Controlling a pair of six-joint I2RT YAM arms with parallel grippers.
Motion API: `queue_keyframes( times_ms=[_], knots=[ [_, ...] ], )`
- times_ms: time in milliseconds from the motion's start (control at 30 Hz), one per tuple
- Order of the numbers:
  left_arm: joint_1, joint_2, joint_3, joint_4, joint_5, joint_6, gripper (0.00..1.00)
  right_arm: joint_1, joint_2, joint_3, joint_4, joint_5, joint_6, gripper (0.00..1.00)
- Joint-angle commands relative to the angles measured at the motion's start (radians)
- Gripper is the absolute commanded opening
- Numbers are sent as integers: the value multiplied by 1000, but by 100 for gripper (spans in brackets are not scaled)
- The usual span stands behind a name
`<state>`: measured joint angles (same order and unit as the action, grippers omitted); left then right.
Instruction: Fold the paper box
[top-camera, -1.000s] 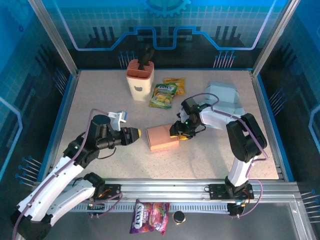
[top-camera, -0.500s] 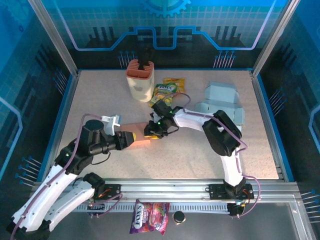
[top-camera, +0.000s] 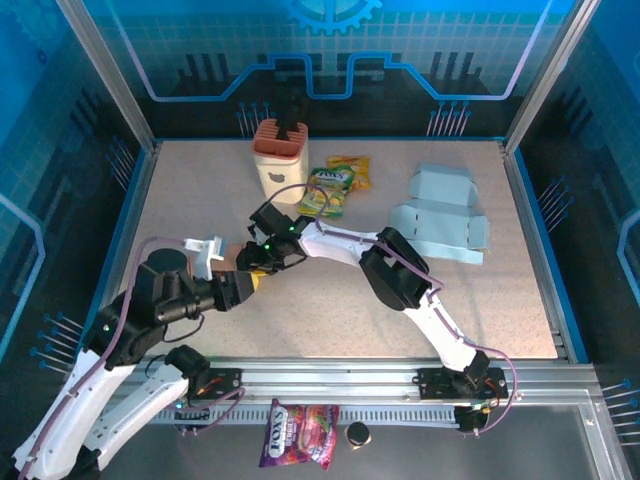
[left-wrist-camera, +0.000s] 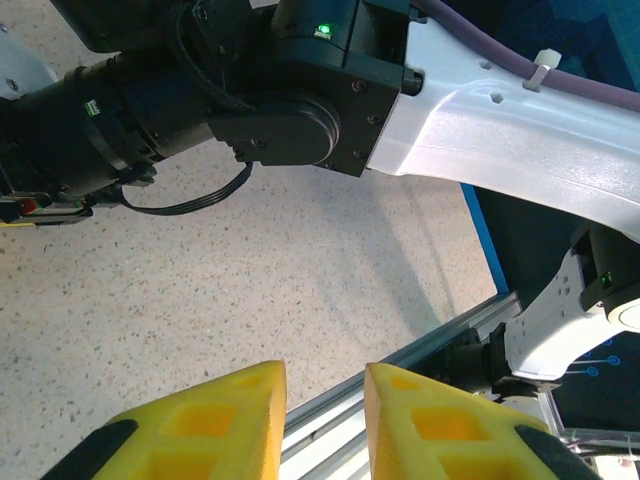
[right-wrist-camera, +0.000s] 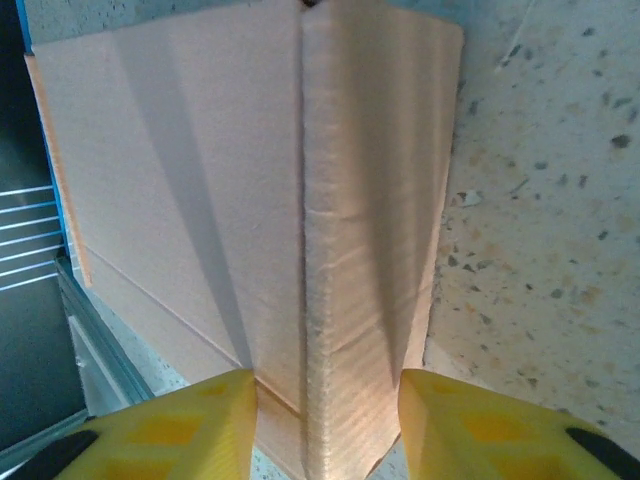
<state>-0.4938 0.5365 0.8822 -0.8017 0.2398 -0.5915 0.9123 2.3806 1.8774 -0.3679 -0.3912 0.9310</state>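
Observation:
The pink paper box lies on the speckled table. One creased flap stands up as a ridge. My right gripper looks down on it, open, with its yellow fingers on either side of that ridge and a small gap on the left. From above, the right gripper reaches far left across the table, and the box sits mostly hidden under it. My left gripper points at it from the left, well above it. Its fingers stand slightly apart, so the left gripper is open with nothing between them.
A flat pale blue box blank lies at the back right. A peach holder and snack packets stand at the back middle. The right arm's white link spans the table centre. A candy packet lies below the front rail.
The right gripper has swept left across the table, taking the pink box with it. The left gripper has drawn back left. The blue blank is now uncovered.

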Motion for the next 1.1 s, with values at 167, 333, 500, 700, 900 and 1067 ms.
queue_keyframes(
  times_ms=[167, 333, 500, 700, 900, 1067],
  knots=[
    [-3, 71, -9, 60, 63, -27, 29, -67, -337, -296, 71, 130, 15, 53],
    [-10, 179, -69, 284, 117, -102, 29, -245, -665, -584, 33, 199, 7, 53],
    [-113, 393, -71, 487, 87, -143, 28, -620, -860, -774, -115, 148, -27, 54],
    [-209, 713, -12, 735, 82, -313, 25, -1003, -794, -801, -129, 38, -109, 54],
    [-247, 866, 65, 782, 11, -380, 23, -1092, -602, -657, -146, 36, -172, 54],
    [-255, 913, 82, 802, -39, -437, 22, -1075, -474, -574, -212, 48, -193, 54]
  ],
)
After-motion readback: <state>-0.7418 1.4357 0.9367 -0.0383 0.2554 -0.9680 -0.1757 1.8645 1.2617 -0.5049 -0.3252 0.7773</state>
